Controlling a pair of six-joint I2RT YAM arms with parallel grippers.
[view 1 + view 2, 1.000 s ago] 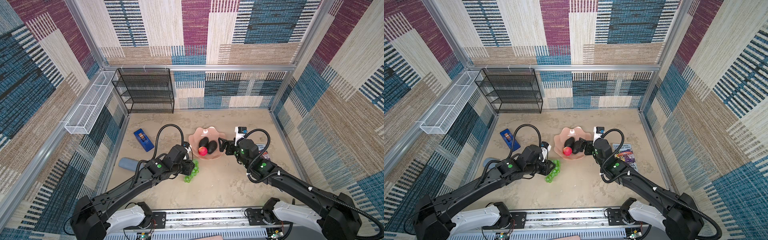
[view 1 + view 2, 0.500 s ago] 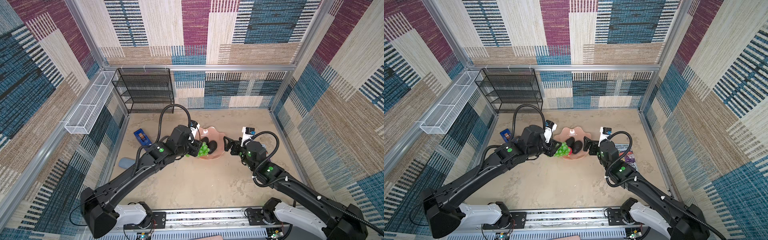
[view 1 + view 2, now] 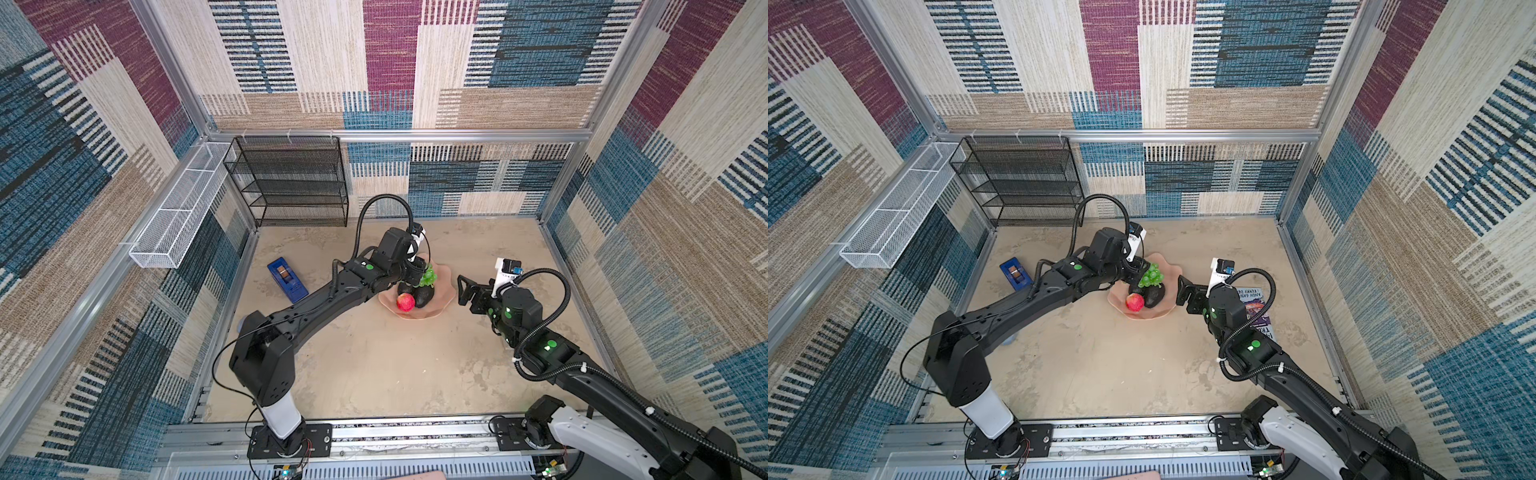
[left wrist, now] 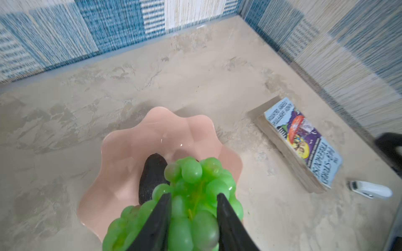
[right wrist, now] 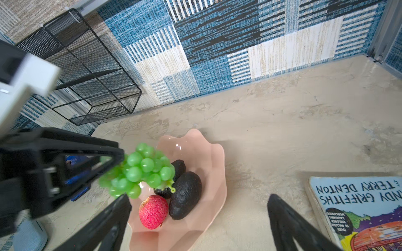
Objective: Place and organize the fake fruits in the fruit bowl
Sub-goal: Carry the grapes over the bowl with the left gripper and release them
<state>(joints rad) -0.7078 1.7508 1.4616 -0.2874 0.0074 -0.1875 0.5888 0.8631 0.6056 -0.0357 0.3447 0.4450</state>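
The left gripper (image 4: 193, 196) clamps the grapes (image 4: 195, 173) between its jaws, holding them above the fruit bowl (image 4: 134, 139); below the jaws lie two avocados (image 5: 185, 195) and the apple (image 5: 153, 211); the right gripper (image 3: 462, 289) gapes empty beside the bowl; next, seemingly, lower and release the bunch gently.

A black mesh rack (image 3: 291, 183) stands at the back; a blue box (image 3: 286, 279) and a paperback (image 4: 304, 141) lie flat, well apart.

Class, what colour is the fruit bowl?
Pale pink; the bowl shows best in the right wrist view.
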